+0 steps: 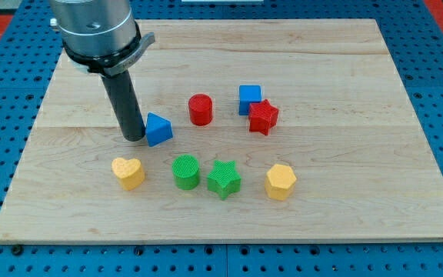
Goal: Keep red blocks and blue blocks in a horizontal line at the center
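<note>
Wooden desk in the camera view, pale planks on a blue perforated base. Eight blocks in two loose rows.

Upper row, the task's own pieces: blue triangular block at the view's left, then red cylinder, then blue cube with red star touching its lower right corner. Roughly across the desk's middle, but ragged: triangle lowest, cube highest, cube and star bunched together instead of side by side.

Lower row, not wanted for this job: yellow heart, green cylinder, green star, yellow hexagon. Well below the red and blue pieces, out of the way.

Now my tip: down on the wood, pressed right against the blue triangle's left face, or as good as touching. No pincer anywhere, so nothing to clench or release, only a straight dark rod for shoving. Placement on the left side probably no accident: a push from there would send the triangle toward the view's right, closer to the red cylinder.

Judging progress: line half formed, heights not yet matched. Risk worth watching: sloped triangle faces, likely to twist off a round rod rather than slide straight. Yellow heart just below the rod, near enough to be clipped by a downward drift.
</note>
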Available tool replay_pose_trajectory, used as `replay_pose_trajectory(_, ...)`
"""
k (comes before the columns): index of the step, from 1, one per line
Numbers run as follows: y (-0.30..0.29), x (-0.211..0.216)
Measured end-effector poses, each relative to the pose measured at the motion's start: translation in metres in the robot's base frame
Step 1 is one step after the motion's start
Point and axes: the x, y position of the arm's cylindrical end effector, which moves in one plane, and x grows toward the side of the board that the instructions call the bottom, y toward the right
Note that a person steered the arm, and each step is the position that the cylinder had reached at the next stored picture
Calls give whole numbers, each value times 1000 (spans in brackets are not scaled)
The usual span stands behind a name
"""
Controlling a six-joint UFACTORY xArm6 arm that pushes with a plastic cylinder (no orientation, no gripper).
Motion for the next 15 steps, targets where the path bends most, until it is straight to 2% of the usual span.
replay_pose_trajectory(2, 46, -12)
replay_pose_trajectory(3, 48, 0)
replay_pose_trajectory(4, 76, 7)
replay_pose_trajectory(5, 142, 7)
replay_pose_trajectory(6, 174, 2)
replay_pose_trajectory(8, 170, -2)
replay_pose_trajectory(12, 112, -7)
replay_pose_trajectory(13, 112, -25)
replay_pose_trajectory(15, 128, -14)
